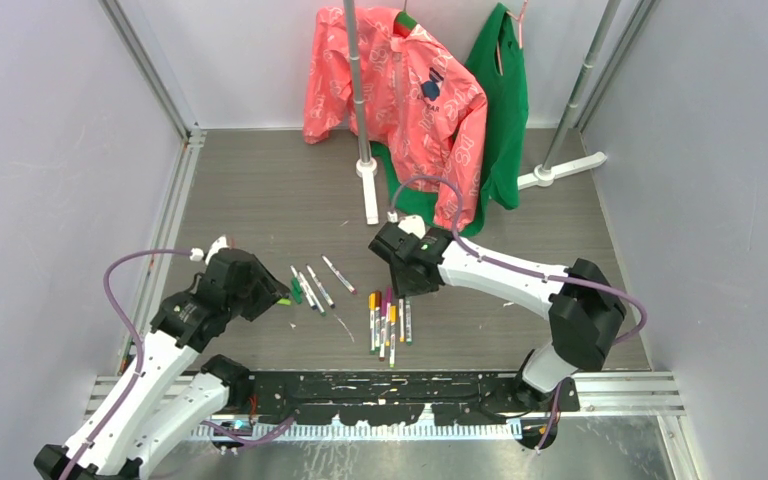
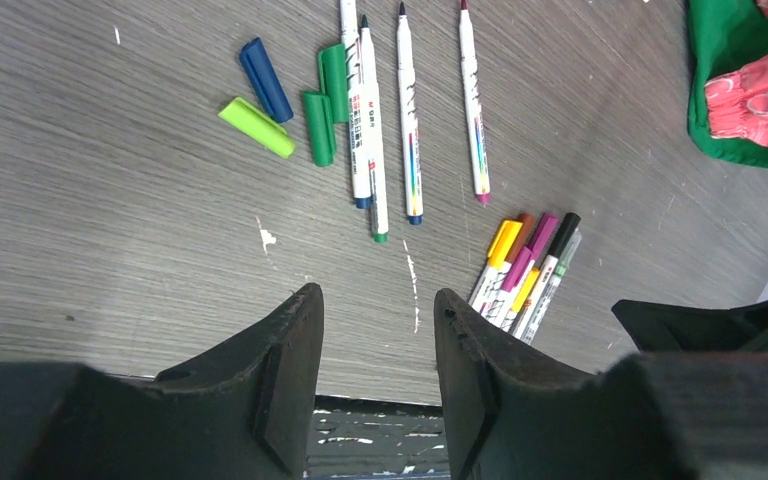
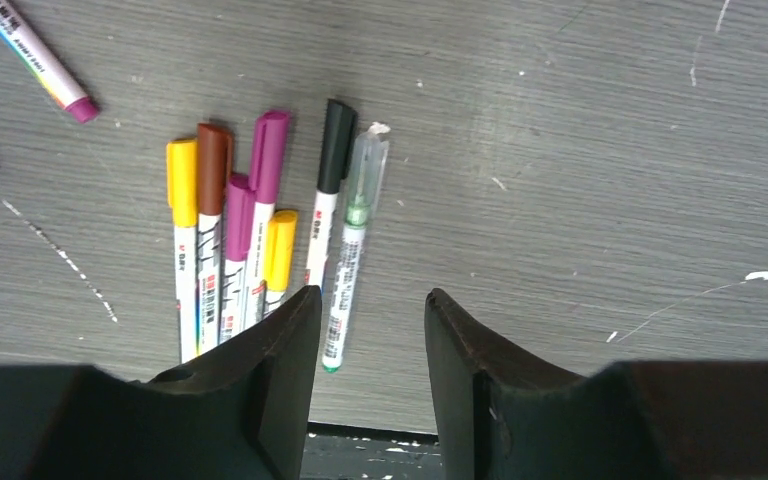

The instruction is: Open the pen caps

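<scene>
Left tool (image 2: 375,300) released, empty, above bare table (image 2: 110,230). Ahead of it lie uncapped pens (image 2: 405,120) side by side, with loose pen caps (image 2: 318,127) (blue, lime, two green) just left of them. Right tool (image 3: 365,300) released, empty, over capped pens (image 3: 225,230) in tight bunch. Clear-capped pen (image 3: 355,230) at bunch's right edge. Open table right of bunch. Pink jacket (image 1: 410,90), green garment (image 1: 505,110) and stand pole (image 1: 358,90) at far edge, close together. Walls (image 1: 50,150) close both sides.

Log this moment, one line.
left end effector: open, empty | right end effector: open, empty, near capped pens | loose caps beside uncapped pens | task: partly done
</scene>
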`<action>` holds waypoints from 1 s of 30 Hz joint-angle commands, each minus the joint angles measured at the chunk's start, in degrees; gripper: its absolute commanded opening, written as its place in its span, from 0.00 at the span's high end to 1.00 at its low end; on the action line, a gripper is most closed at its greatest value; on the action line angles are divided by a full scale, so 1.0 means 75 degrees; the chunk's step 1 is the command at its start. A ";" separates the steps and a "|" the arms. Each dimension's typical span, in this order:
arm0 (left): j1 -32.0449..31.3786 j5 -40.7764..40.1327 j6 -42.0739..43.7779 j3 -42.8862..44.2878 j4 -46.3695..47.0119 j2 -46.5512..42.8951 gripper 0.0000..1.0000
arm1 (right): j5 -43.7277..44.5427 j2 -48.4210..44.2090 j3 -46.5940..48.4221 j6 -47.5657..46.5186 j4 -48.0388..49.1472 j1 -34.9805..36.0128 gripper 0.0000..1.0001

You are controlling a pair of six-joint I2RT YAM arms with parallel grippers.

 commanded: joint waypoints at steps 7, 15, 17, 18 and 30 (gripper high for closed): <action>-0.0058 0.0124 0.0764 0.0400 0.0103 0.0245 0.54 | 0.0717 0.0389 0.0416 0.1084 -0.0163 0.0554 0.52; -0.0063 0.0144 0.1104 0.0814 0.0102 0.0489 0.54 | 0.0628 0.0513 -0.0057 0.1478 0.0169 0.0543 0.53; -0.0061 0.0156 0.1154 0.0815 0.0113 0.0499 0.54 | 0.0584 0.0503 -0.0205 0.1544 0.0303 0.0555 0.53; -0.0061 0.0156 0.1175 0.0815 0.0117 0.0509 0.54 | 0.0588 0.0509 -0.0263 0.1603 0.0321 0.0552 0.53; -0.0055 0.0284 0.1265 0.0766 0.0294 0.0571 0.54 | 0.0333 0.0416 -0.0983 0.1990 0.0822 0.0602 0.54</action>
